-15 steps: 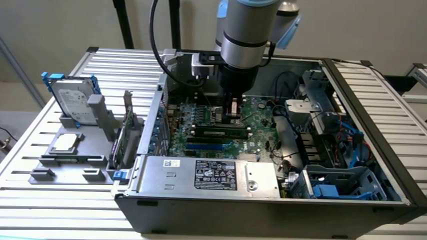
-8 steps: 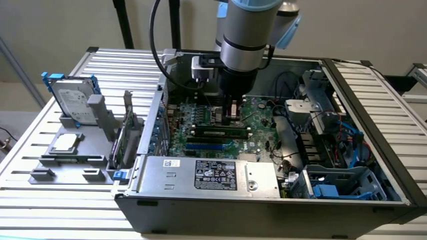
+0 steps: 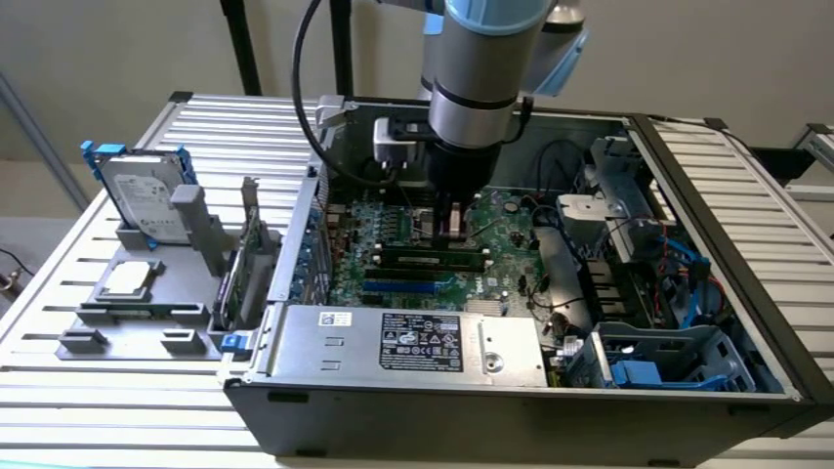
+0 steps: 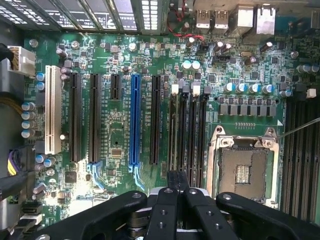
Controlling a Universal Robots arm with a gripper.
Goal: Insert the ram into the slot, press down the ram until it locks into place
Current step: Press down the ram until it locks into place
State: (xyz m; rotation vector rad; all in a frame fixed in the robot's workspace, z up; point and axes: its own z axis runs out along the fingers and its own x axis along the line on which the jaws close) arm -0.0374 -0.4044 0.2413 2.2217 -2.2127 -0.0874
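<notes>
Down inside the open PC case, the claw (image 3: 452, 227) hangs low over the motherboard (image 3: 509, 220). From the wrist cam its fingers (image 4: 170, 200) look clenched together with nothing visible between them. The ram (image 3: 431, 260) isn't in the claw. It's standing in one slot (image 3: 378, 262) of the black memory bank, just beside the claw tip and on the near side of it in the exterior view. The blue slot (image 3: 404, 286) runs parallel, a bit closer to the power supply (image 3: 417, 342).

I honestly can't tell if the end clips have snapped shut, so I'd treat the ram as seated but not locked.

For the push, imo:
- Keep the clenched tip square on the stick's top edge, not on the chips.
- Go straight down with no sideways lean, or the board flexes.
- Press near the middle, or each end in turn, so both clips catch.
- Watch the cables (image 3: 573, 161) toward the exterior view's right.
</notes>
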